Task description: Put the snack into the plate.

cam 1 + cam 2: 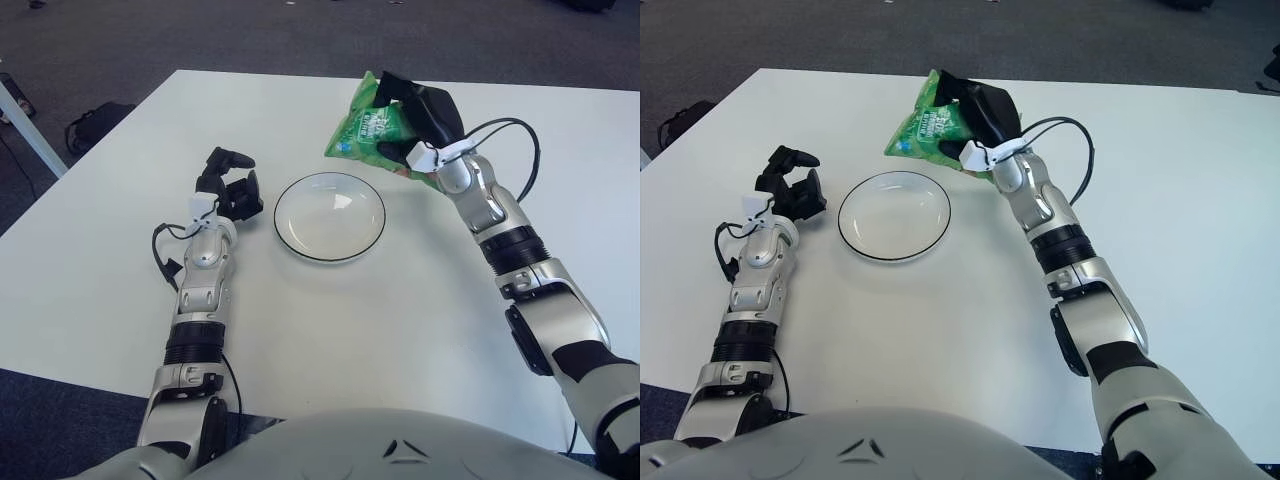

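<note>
My right hand (425, 120) is clamping the snack (365, 128) above the table (400, 320), beyond the plate (329, 217); left hand (232, 190) curled, holding nothing.

The robot's right hand (980, 112) grips a green snack bag (925, 127), holding it in the air just beyond the far right rim of a white plate (894, 215) on the white table (1200, 200). The left hand (790, 190), fingers curled around nothing, shows just left of the plate.
</note>
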Controlling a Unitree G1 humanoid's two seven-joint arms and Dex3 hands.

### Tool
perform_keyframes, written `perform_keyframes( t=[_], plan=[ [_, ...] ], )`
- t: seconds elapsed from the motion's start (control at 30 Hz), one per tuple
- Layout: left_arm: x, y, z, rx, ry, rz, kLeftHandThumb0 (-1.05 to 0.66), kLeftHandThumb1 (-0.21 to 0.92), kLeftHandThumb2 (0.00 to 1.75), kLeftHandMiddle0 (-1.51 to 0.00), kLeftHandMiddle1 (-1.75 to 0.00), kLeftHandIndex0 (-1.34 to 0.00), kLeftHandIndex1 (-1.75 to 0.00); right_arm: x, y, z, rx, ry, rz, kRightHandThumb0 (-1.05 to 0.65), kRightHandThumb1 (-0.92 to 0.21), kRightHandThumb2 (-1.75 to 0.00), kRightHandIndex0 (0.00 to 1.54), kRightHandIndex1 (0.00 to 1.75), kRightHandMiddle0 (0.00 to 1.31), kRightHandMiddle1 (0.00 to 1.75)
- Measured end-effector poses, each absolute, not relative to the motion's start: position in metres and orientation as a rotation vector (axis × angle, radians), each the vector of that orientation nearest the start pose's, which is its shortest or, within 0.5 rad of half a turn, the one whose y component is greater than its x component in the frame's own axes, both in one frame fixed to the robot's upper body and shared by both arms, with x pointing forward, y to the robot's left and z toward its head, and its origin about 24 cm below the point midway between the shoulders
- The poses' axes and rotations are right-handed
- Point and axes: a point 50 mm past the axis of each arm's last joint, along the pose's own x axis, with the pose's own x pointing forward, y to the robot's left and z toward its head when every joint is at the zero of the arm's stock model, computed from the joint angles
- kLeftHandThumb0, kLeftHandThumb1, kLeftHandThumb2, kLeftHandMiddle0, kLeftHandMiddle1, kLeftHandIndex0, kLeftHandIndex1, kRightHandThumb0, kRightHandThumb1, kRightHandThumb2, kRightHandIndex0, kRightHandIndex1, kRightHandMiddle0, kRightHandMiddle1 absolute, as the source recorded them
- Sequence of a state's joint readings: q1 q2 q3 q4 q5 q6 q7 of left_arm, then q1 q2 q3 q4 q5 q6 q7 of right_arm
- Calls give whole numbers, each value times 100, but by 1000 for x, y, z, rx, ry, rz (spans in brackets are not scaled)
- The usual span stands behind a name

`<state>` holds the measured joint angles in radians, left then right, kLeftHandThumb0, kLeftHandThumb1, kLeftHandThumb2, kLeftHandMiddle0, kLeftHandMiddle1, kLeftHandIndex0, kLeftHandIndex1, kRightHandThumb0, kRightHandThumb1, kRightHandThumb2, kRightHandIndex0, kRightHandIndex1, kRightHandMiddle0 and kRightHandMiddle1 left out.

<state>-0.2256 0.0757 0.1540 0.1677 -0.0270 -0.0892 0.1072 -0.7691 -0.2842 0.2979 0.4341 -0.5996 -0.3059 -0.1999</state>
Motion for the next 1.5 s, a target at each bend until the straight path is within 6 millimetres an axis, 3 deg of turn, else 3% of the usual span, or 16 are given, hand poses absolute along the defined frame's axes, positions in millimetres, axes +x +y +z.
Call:
perform_keyframes(
  t=[0.23, 0.53, 0.97, 1.27, 1.33, 1.43, 1.5],
  plan=[
    [294, 193, 74, 14, -151, 222, -42, 51, 107, -119, -175, -46, -175, 350, -60, 194, -903, -820, 259, 0, 6, -174, 87, 175, 69, 174],
    [294, 194, 74, 8, -154, 228, -42, 51, 107, -121, -175, -46, -175, 340, -34, 190, -886, -869, 407, 0, 6, -175, 87, 175, 69, 174],
    [293, 196, 74, 6, -154, 243, -42, 50, 108, -119, -175, -47, -175, 331, -15, 171, -942, -931, 621, 0, 5, -173, 89, 171, 67, 175],
    [293, 196, 74, 4, -155, 256, -43, 49, 110, -117, -175, -48, -175, 327, -7, 171, -956, -843, 839, -1, 5, -171, 89, 174, 68, 168],
    [293, 196, 74, 1, -157, 261, -43, 48, 111, -117, -175, -48, -175, 326, -4, 169, -949, -808, 893, -1, 2, -167, 87, 174, 67, 165],
    [293, 195, 74, -4, -157, 266, -44, 45, 115, -117, -175, -51, -175, 325, -1, 167, -948, -773, 950, -1, -11, -151, 74, 174, 60, 164],
    [292, 195, 74, -9, -155, 273, -45, 42, 118, -117, -175, -53, -175, 324, 3, 166, -953, -763, 977, -1, -28, -130, 60, 175, 57, 155]
  ],
)
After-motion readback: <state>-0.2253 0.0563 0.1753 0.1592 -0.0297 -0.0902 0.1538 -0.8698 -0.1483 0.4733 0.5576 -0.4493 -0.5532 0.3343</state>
